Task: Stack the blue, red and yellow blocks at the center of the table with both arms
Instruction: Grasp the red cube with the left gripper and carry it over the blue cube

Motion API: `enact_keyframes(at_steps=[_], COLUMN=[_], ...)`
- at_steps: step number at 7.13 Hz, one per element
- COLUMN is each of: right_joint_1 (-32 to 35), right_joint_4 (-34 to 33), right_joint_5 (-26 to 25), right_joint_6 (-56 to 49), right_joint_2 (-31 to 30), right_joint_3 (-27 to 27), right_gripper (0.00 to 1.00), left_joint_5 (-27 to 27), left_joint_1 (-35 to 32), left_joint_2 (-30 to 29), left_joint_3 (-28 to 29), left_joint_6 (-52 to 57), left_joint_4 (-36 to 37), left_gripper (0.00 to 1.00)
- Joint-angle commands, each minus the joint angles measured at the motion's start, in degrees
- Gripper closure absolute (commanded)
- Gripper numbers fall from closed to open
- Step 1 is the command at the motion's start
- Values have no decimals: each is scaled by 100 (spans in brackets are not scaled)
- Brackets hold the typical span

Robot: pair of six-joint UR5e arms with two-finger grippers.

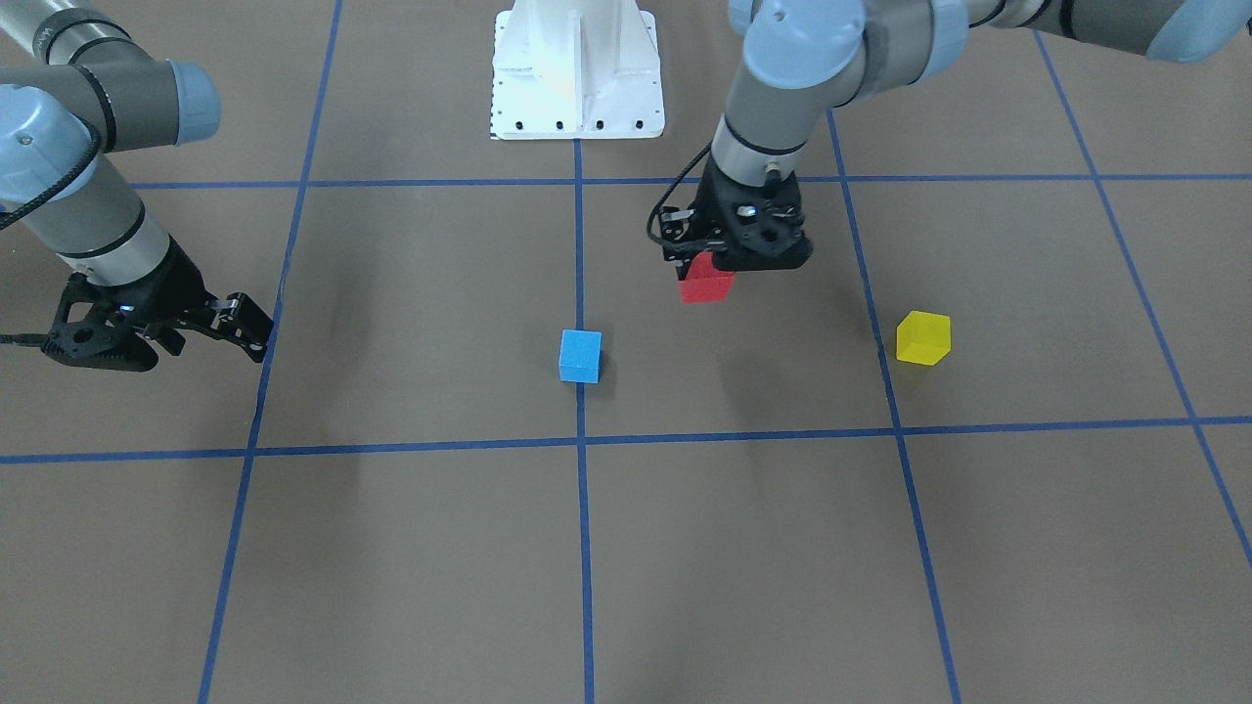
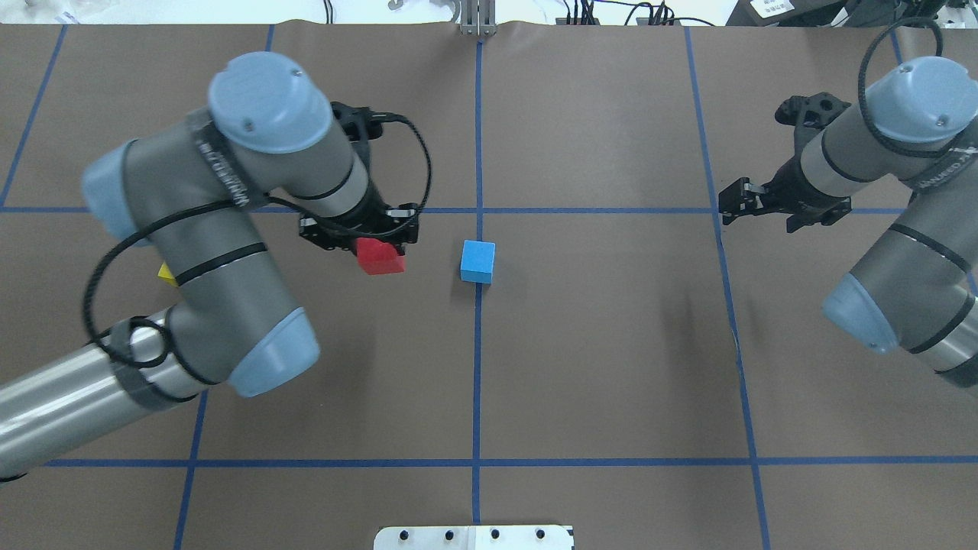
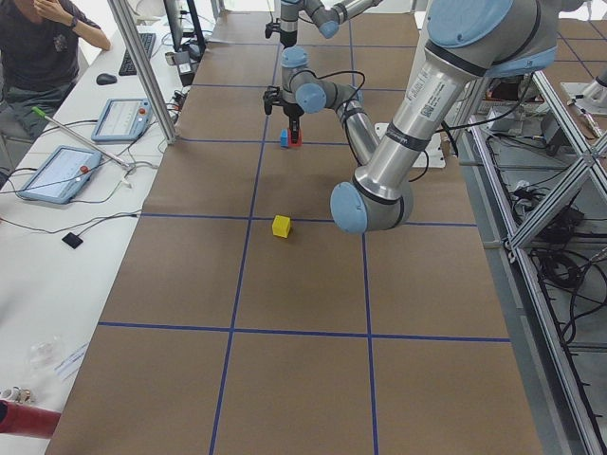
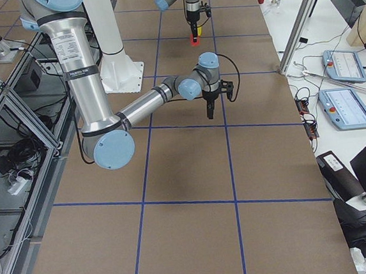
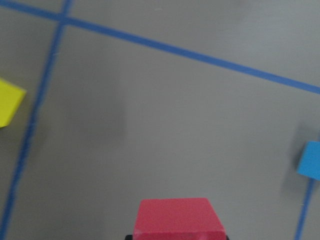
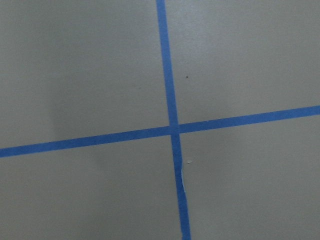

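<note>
Red block [image 2: 380, 257] sits clamped in my left gripper [image 1: 712, 266]; blue block [image 2: 477, 261] lies at table centre, near, to that gripper's right. My right gripper [image 1: 249, 330] hangs well apart, jaws apparently spread.

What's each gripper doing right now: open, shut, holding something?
Left gripper: closed on the red block.
Right gripper: holds nothing; open.

Blocks, three: one blue block [image 1: 580, 356], one red block [image 1: 706, 283], one yellow block [image 1: 923, 338]. Robot arms, two: left arm [image 1: 782, 98], right arm [image 1: 93, 210]. One white base [image 1: 577, 68]. One person [image 3: 43, 43] seated alongside.
</note>
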Motion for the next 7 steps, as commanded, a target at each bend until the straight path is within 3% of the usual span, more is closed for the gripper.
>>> enact_keyframes(at_steps=[1,7], right_joint_1=[399,409], right_joint_4=[207,208], right_joint_5=[324,361], right_joint_6=[-512,-523], right_joint_2=[-397,-354], right_joint_3=[3,-15], right_gripper=[0,0], left_joint_5=[41,49], left_joint_1=[171,339], left_joint_2=[-1219,-1600], left_joint_3=[1697,2335], left_joint_6=[777,990], left_joint_4=[-337,-384], left_gripper=[100,100])
